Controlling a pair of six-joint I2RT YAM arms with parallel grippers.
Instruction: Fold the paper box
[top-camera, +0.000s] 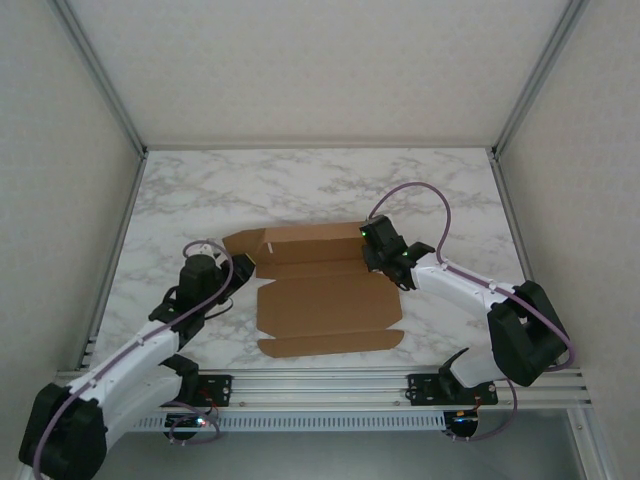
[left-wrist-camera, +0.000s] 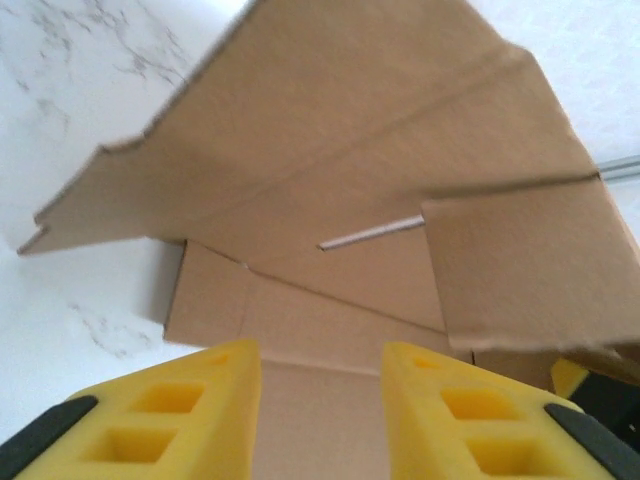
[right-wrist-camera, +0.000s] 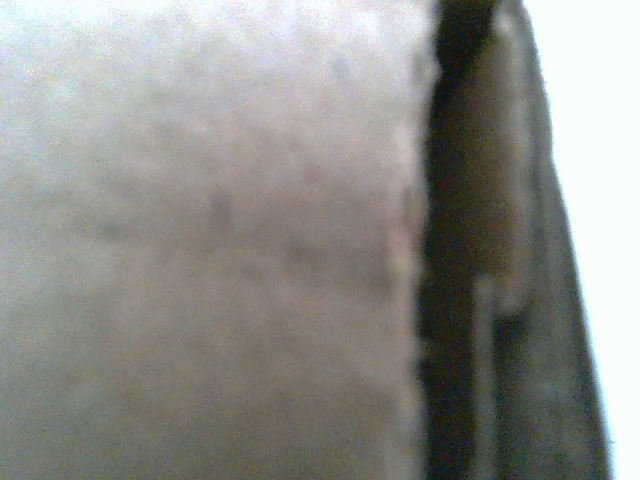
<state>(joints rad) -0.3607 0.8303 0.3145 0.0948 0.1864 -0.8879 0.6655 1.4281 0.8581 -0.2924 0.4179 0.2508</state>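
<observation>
The left gripper (top-camera: 232, 272) sits at the left end of the paper box (top-camera: 325, 305), about midway between the near and far edges of the table (top-camera: 200, 190). In the left wrist view its yellow fingers (left-wrist-camera: 200, 410) stand apart with bare cardboard showing in the gap. The jaws are open and pinch nothing, with the box straight ahead of them and partly under them.

The box is a brown die-cut sheet around the middle of the table, and its long axis runs left to right, parallel to the near edge. Its base panel lies flat, with a narrow front flap (top-camera: 330, 343) toward the near edge. The rear panel (top-camera: 300, 243) is tilted up off the table, and from the left wrist it rises as a slanted wall over the base.

The right gripper (top-camera: 378, 248) is on the right end of that raised rear panel, closer to the table's right edge. Its jaws are closed. The right wrist view is a blur of cardboard pressed close to the lens, so they are probably clamped on the panel's right end, though that cannot be confirmed.

The coming move looks to turn on this arrangement, with one arm at each end of the long axis and the fold line running between them. The left gripper is nearer the loose left flap. It would need to close on that flap or push it inward while the right end is held up.
</observation>
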